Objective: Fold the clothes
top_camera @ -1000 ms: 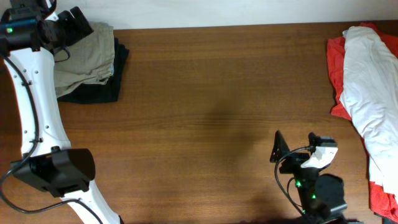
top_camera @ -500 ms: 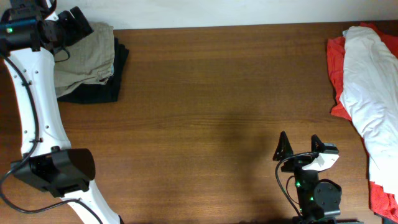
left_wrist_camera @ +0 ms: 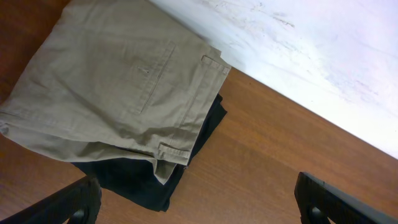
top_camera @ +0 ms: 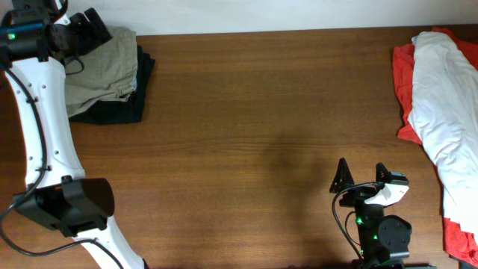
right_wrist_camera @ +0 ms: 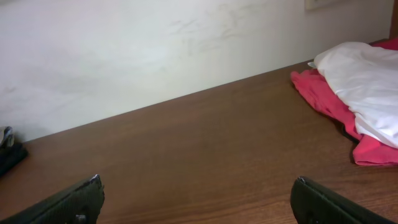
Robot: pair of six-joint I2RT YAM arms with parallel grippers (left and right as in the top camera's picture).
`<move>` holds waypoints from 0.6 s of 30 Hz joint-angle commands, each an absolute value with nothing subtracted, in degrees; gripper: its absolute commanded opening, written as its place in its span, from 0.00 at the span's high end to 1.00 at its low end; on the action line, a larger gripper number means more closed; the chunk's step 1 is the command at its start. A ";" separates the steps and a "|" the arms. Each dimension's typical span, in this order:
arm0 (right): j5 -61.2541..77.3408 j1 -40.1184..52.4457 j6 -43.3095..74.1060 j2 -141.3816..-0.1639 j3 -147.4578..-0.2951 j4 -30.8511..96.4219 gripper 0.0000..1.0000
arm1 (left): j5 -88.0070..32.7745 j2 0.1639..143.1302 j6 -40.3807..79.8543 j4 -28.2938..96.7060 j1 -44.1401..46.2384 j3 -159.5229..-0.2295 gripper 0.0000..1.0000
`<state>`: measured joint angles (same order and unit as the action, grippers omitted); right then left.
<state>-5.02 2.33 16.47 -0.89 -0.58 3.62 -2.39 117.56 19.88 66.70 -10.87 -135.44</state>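
overhead view of a brown wooden desk (top_camera: 246, 112) with two robot arms. the trousers (top_camera: 104, 71), pale khaki, lie in the far left corner, folded into a compact rectangle on top of a black garment (top_camera: 123, 110) that shows along their near and right edges. the left gripper (top_camera: 89, 30) hangs over that corner, above the trousers' far edge.

in the left wrist view the trousers (left_wrist_camera: 106, 93) fill the upper left, a back pocket seam and a belt loop facing up. the lower layers bulge slightly at the near edge, over the black garment (left_wrist_camera: 140, 180). the left gripper (left_wrist_camera: 198, 202) has its fingers spread wide with nothing between them, and it does not touch the cloth.

the right gripper (top_camera: 361, 178) sits by the near edge, right of centre, well apart from all clothing. its fingers are also spread and empty. its wrist view (right_wrist_camera: 198, 199) shows bare desk, a pale wall (right_wrist_camera: 124, 56), and a white garment (right_wrist_camera: 367, 81) on a red garment (right_wrist_camera: 323, 93) at the right edge.

the fold looks essentially done. to finish well, the left arm should probably lift straight up with fingers kept apart, so no fingertip snags the top layer or drags the stack off the black garment. the loose near edge might benefit from a light press flat.

no brand, label or writing can be read anywhere.
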 commanded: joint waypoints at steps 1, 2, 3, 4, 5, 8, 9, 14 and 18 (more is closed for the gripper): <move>-4.71 1.85 16.40 -0.21 -0.32 4.23 0.01 | -2.61 117.84 19.42 66.74 -10.92 -135.26 0.01; -4.71 1.85 16.40 -0.21 -0.32 4.23 0.01 | -2.61 117.84 19.42 66.74 -10.92 -135.26 0.01; -4.71 1.85 16.40 -0.21 -0.32 4.23 0.01 | -2.61 117.84 19.42 66.74 -10.92 -135.26 0.01; -4.69 1.85 16.40 -0.21 -0.32 4.23 0.01 | -2.61 117.84 19.42 66.74 -10.92 -135.26 0.01; -4.71 1.85 16.40 -0.21 -0.32 4.23 0.01 | -2.61 117.84 19.42 66.74 -10.92 -135.26 0.01; -4.71 1.85 16.40 -0.21 -0.32 4.23 0.01 | -2.61 117.84 19.42 66.74 -10.92 -135.26 0.01; -4.71 1.85 16.40 -0.21 -0.32 4.23 0.01 | -2.61 117.84 19.42 66.74 -10.92 -135.26 0.01; -4.71 1.85 16.43 -0.21 -0.32 4.23 0.01 | -2.61 117.95 19.42 66.74 -10.83 -135.26 0.01; -4.71 1.85 16.40 -0.21 -0.32 4.23 0.01 | -1.98 117.91 19.40 66.96 -10.48 -135.15 0.01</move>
